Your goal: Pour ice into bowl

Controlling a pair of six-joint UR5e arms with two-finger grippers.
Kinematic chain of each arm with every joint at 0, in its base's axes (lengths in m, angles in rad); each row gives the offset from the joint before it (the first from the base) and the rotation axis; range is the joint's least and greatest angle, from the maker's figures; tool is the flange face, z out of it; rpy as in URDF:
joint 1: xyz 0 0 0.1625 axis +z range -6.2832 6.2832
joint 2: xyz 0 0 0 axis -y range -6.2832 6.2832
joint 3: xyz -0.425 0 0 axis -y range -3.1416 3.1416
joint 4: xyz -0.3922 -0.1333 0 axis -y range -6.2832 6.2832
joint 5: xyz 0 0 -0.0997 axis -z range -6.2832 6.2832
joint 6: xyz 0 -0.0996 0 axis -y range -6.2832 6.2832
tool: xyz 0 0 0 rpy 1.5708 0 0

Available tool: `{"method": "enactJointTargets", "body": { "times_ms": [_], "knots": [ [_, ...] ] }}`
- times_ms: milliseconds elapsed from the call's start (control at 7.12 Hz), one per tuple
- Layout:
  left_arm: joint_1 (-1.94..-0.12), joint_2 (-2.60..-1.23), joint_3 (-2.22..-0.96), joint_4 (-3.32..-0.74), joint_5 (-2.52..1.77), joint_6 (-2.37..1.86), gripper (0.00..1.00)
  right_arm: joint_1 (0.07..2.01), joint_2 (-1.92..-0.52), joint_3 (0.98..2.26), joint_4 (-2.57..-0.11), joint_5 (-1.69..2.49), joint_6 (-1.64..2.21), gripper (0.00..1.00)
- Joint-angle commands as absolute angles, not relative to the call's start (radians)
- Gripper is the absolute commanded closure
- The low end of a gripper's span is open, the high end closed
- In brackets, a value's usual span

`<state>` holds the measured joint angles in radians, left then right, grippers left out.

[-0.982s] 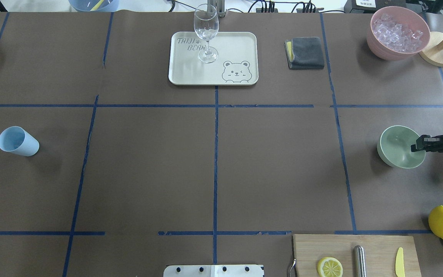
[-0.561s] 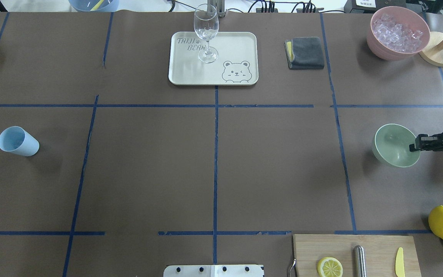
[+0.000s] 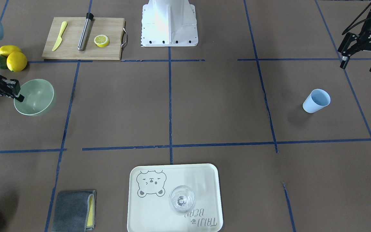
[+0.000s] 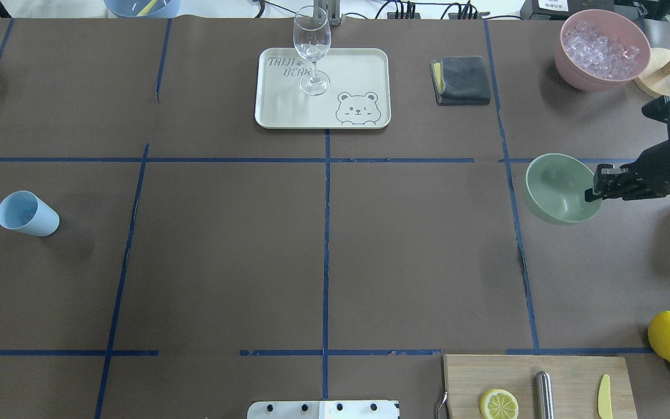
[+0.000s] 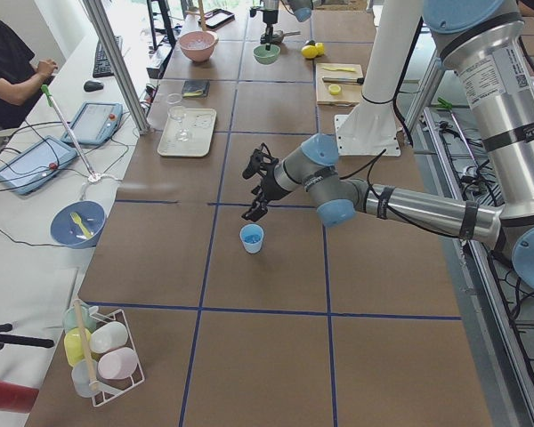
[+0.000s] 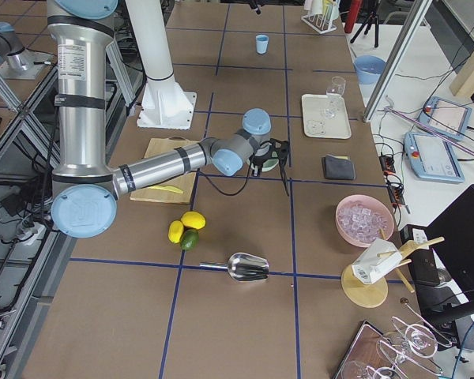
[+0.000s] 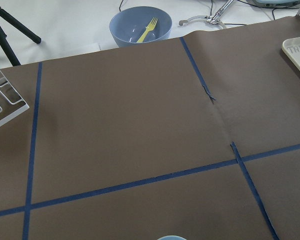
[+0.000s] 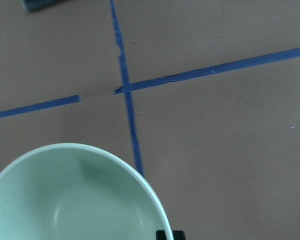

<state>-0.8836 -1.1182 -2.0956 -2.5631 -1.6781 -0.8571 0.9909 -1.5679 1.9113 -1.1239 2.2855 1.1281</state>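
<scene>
The mint-green bowl point(image 4: 559, 189) hangs tilted above the table's right part, held by its rim in my right gripper point(image 4: 594, 191). It also shows in the front view point(image 3: 37, 96) and the right wrist view point(image 8: 65, 200), and it is empty. The ice point(image 4: 599, 43) lies heaped in the pink container point(image 4: 567, 64) at the far right. My left gripper point(image 3: 358, 67) is open and empty, above and beside the light blue cup point(image 3: 316, 100). The cup point(image 4: 24, 212) stands at the left; I see no ice in it.
A cream tray point(image 4: 358, 70) with a wine glass point(image 4: 312, 49) sits far centre, with a grey cloth point(image 4: 462, 80) to its right. A cutting board point(image 4: 567, 372) with a lemon half, a knife and a metal rod is near right, lemons point(image 4: 669, 336) beside it. A metal scoop point(image 6: 249, 268) lies by the right end.
My right gripper has lifted the bowl and carried it left and toward the table's far side. The blue cup has not moved.
</scene>
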Motion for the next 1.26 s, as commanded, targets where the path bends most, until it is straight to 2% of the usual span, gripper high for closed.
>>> {"method": "enactJointTargets", "body": {
  "times_ms": [0, 421, 842, 1123],
  "knots": [
    [-0.642, -1.078, -2.08, -2.614, -1.451, -1.067, 0.0, 0.861, -1.406, 1.93, -1.181, 2.213, 1.364, 1.0],
    [-0.288, -1.077, -1.961, -2.615, -1.086, -1.37, 0.0, 0.723, -1.157, 1.925, -1.383, 2.097, 1.524, 1.0],
    [-0.204, -1.072, -1.849, -2.615, -0.879, -1.416, 0.0, 0.617, -1.05, 1.889, -1.397, 2.016, 1.623, 1.0],
    [-0.193, -1.078, -1.833, -2.615, -0.816, -1.428, 0.0, 0.571, -0.872, 1.704, -1.397, 1.955, 1.649, 1.0]
  ]
}}
